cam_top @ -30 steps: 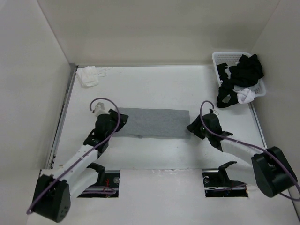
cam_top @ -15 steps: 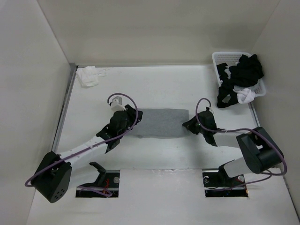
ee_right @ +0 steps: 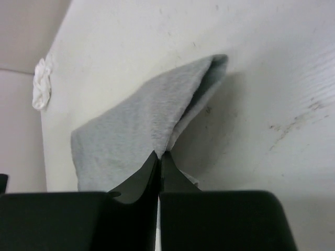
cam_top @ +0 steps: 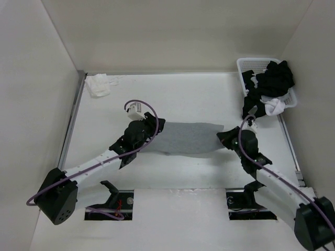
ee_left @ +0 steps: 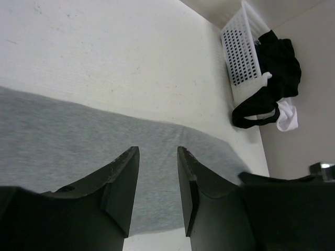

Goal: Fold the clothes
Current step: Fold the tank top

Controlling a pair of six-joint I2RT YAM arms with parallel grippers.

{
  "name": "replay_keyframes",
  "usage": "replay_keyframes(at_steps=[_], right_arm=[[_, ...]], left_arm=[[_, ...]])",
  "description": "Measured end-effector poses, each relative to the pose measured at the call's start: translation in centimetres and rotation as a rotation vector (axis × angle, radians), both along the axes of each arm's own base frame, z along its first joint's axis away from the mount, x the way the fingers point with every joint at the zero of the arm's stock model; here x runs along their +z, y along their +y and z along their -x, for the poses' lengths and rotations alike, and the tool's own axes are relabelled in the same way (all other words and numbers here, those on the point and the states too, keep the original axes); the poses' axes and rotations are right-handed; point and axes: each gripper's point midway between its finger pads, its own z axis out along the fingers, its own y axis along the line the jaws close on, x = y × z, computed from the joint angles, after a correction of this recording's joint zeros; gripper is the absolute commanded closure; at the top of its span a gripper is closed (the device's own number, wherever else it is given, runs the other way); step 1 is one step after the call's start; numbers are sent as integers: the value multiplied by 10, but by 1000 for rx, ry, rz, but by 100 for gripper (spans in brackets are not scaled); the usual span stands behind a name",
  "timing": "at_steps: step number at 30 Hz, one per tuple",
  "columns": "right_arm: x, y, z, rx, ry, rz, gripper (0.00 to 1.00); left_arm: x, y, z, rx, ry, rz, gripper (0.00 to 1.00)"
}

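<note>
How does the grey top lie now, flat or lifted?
Lifted at one end: the shut right gripper pinches the grey top, and that end tents above the table, casting a shadow.

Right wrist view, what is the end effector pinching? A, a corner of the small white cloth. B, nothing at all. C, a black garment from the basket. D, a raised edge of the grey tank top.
D: the right end effector is shut on an edge of the grey tank top, which tents up off the table at that point.
</note>
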Motion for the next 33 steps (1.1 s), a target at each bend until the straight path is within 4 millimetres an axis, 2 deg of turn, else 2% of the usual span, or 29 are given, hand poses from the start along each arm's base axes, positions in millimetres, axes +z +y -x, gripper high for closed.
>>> replay_keyframes(at_steps=[3, 5, 8, 11, 15, 20, 21, 24, 25, 27, 30, 31, 33], right_arm=[[35, -5, 1, 10, -45, 81, 100], [58, 6, 0, 53, -62, 124, 100], [86, 46, -2, 168, -67, 189, 99], [97, 105, -1, 311, -57, 252, 99], [85, 176, -6, 438, -12, 331, 98], [41, 250, -24, 526, 69, 423, 95], [30, 264, -26, 540, 85, 437, 93], [1, 295, -27, 575, 122, 465, 66], [-6, 302, -24, 586, 131, 467, 60], [-10, 305, -16, 605, 147, 472, 55], [15, 307, -4, 625, 95, 428, 54], [28, 301, 0, 624, 73, 409, 56], [60, 280, 9, 612, 12, 358, 73]], left_arm=[[-5, -1, 0, -2, 12, -9, 67], [-2, 2, -2, 6, 6, -5, 67], [8, 11, -3, 26, -15, 13, 67], [26, 26, -3, 57, -58, 46, 66], [45, 49, 2, 103, -111, 91, 65], [40, 71, 7, 137, -110, 105, 64], [37, 74, 8, 142, -105, 105, 64], [27, 87, 9, 164, -85, 103, 63], [25, 90, 9, 171, -80, 103, 63], [22, 96, 9, 182, -69, 104, 63], [18, 99, 8, 189, -58, 102, 63], [16, 98, 8, 184, -52, 100, 63], [9, 93, 7, 171, -33, 92, 63]])
